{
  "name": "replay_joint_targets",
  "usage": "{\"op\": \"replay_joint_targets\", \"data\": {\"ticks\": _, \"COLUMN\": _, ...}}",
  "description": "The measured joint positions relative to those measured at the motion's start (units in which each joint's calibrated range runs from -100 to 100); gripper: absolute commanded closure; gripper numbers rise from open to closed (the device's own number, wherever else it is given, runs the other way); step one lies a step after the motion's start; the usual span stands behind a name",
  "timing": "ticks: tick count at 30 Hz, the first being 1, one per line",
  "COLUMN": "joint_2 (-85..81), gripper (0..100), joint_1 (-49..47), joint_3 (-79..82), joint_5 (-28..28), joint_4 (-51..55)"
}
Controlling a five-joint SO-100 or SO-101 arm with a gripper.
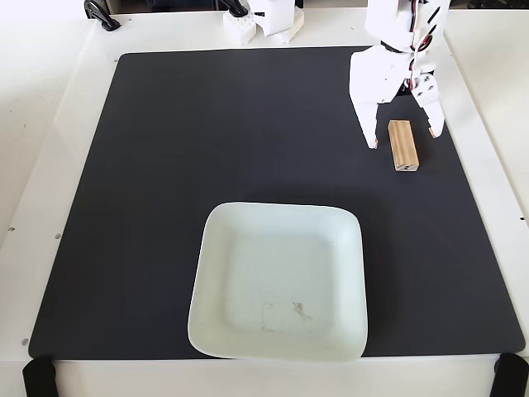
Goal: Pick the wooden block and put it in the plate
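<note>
The wooden block [402, 145] lies on the black mat at the right, long axis running toward the camera. My white gripper [402, 138] is open, one finger tip [371, 142] left of the block's far end and the other [433, 129] right of it, so the jaws straddle the block without gripping it. The plate [216, 240], a pale mint square dish, sits near the mat's front edge, below and left of the block, with nothing in it.
A black mat [207, 141] covers most of the white table. White parts of the arm base [264, 21] and a black clamp [101, 14] stand along the back edge. Two black clamps sit at the front corners.
</note>
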Motion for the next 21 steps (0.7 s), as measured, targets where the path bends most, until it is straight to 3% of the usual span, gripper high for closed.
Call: {"op": "replay_joint_targets", "data": {"ticks": 21, "joint_2": 2.30, "gripper": 65, "joint_1": -3.19, "joint_3": 3.34, "joint_5": -3.29, "joint_4": -2.64}}
